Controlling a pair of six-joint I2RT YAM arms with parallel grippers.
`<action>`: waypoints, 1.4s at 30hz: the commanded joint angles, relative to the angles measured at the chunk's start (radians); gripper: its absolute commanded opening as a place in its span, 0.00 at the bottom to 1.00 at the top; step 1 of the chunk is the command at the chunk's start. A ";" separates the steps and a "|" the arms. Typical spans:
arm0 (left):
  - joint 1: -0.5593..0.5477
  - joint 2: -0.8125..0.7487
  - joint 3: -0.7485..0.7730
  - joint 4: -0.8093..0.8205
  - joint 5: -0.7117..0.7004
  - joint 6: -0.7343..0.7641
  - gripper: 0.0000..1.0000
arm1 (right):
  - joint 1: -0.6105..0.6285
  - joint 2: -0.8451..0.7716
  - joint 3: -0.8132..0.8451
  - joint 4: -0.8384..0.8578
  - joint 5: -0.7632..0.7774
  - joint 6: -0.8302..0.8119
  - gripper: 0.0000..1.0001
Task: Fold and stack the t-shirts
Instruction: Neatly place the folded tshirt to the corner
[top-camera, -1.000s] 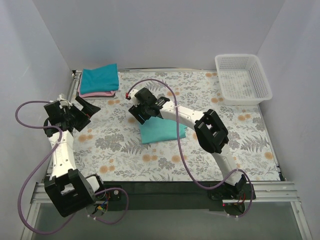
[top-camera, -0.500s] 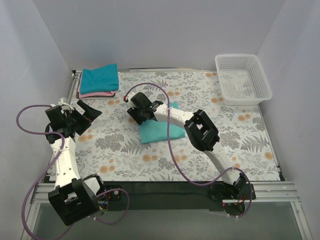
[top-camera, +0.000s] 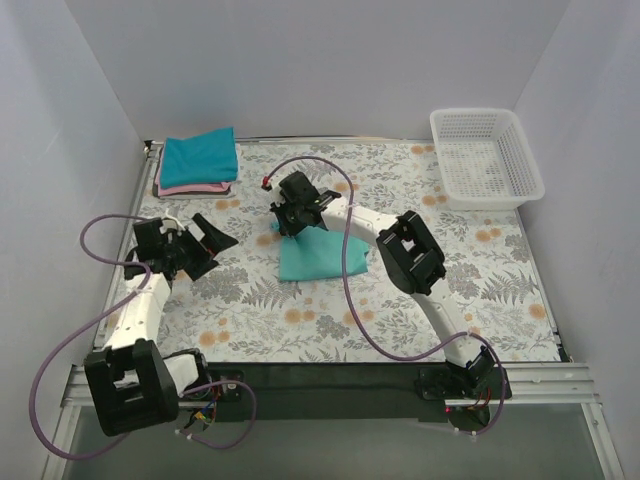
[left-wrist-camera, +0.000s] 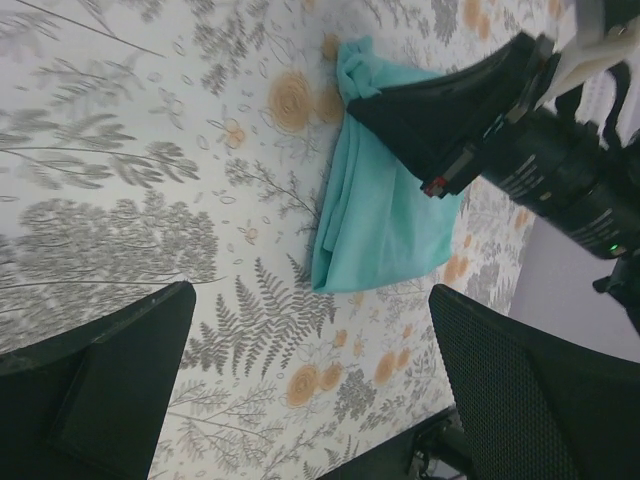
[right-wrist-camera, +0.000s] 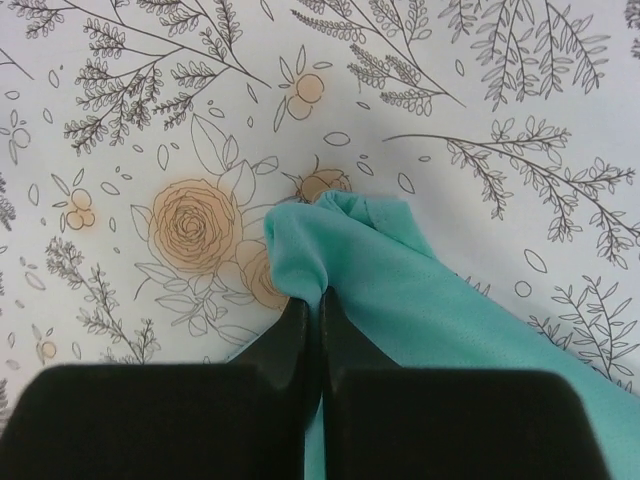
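A folded sea-green t-shirt (top-camera: 325, 258) lies mid-table. My right gripper (top-camera: 288, 226) is at its far left corner, shut on a bunched fold of that cloth. In the right wrist view the fingers (right-wrist-camera: 318, 300) are pressed together with the sea-green t-shirt (right-wrist-camera: 420, 290) pinched between them. My left gripper (top-camera: 212, 250) hovers open to the left of the shirt, holding nothing. In the left wrist view its wide-set jaws (left-wrist-camera: 310, 335) face the shirt (left-wrist-camera: 385, 215). A darker teal-blue t-shirt (top-camera: 198, 158) lies folded on a pink t-shirt (top-camera: 196, 188) at the back left.
A white mesh basket (top-camera: 487, 160) stands at the back right corner. The floral tablecloth (top-camera: 480, 280) covers the table. Purple cables loop from both arms over the table (top-camera: 350, 300). White walls close in the left, back and right sides.
My right gripper has shut on the sea-green shirt's far left corner. My left arm has swung right and down toward the shirt, its gripper still open.
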 joint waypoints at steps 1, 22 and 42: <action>-0.110 0.037 -0.059 0.180 0.012 -0.110 0.98 | -0.055 -0.067 -0.025 -0.043 -0.185 0.089 0.01; -0.488 0.587 -0.049 0.804 -0.063 -0.370 0.98 | -0.181 -0.093 -0.105 0.108 -0.463 0.356 0.01; -0.589 0.837 0.101 0.821 -0.216 -0.535 0.64 | -0.244 -0.132 -0.180 0.256 -0.456 0.609 0.01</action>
